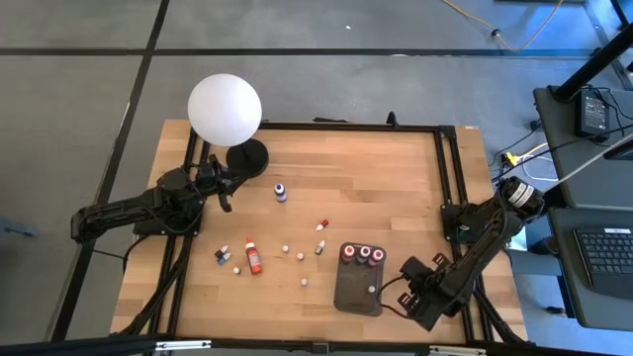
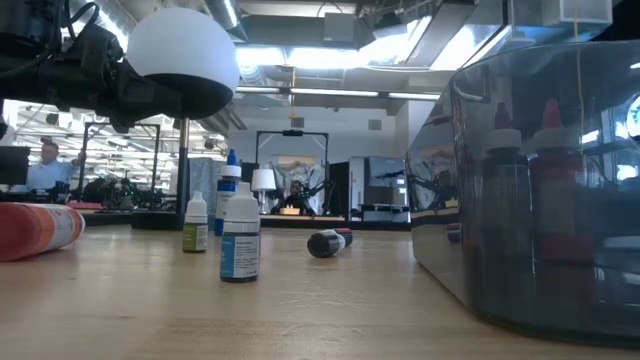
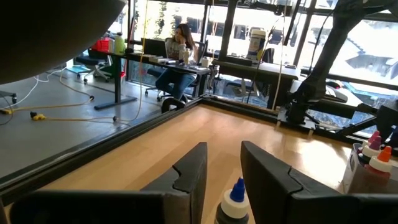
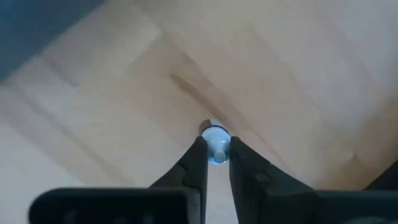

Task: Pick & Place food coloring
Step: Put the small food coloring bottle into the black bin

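Observation:
Several tiny food coloring bottles stand or lie on the wooden table: a blue-capped one (image 1: 281,192), a red-orange one lying flat (image 1: 253,257), and small ones around it (image 1: 225,257). A dark grey tray (image 1: 341,297) holds three red-capped bottles (image 1: 365,253) at its far end and a white cap (image 1: 372,288) nearer. My right gripper (image 4: 216,149) is by the tray's near right corner (image 1: 396,295), pointing down, shut on a white-capped bottle (image 4: 216,143). My left gripper (image 3: 224,152) (image 1: 226,198) waits open and level by the lamp base. My right gripper pinches the small bottle's white cap (image 4: 215,134) between its two fingertips, coming from above and pointing down. The bottle is upright, seen end on, with bare wood around it. Whether its base stands on the table or hangs clear, I cannot tell.
A big white globe lamp (image 1: 225,109) on a black base stands at the table's far left. A black frame rail (image 1: 346,127) borders the table. In the low view the tray's wall (image 2: 520,200) fills the right. Bare wood lies between the loose bottles and the far rail.

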Motion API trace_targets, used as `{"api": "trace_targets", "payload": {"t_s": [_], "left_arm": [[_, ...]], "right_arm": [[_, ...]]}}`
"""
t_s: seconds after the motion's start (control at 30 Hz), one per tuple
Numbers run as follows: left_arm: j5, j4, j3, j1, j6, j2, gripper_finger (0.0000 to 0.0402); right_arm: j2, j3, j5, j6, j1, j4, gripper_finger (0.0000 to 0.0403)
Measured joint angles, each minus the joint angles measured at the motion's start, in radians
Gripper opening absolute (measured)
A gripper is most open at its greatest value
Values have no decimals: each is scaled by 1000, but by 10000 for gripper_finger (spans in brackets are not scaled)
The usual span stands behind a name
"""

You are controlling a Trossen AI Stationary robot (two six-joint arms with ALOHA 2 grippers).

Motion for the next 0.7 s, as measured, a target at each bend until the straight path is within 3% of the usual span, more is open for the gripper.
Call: {"api": "trace_targets", "payload": {"t_s": [0.17, 0.47, 0.6, 0.7], "left_arm": [[0, 0, 0, 0, 0, 0, 92], [0, 0, 0, 0, 0, 0, 91], [0, 0, 0, 0, 0, 0, 93], [0, 0, 0, 0, 0, 0, 95]], "right_arm": [[0, 87, 32, -29, -3, -48, 50], [0, 296, 305, -270, -48, 4, 49], [0, 298, 296, -503, -132, 154, 49], [8, 286, 225, -665, -208, 249, 49]]}}
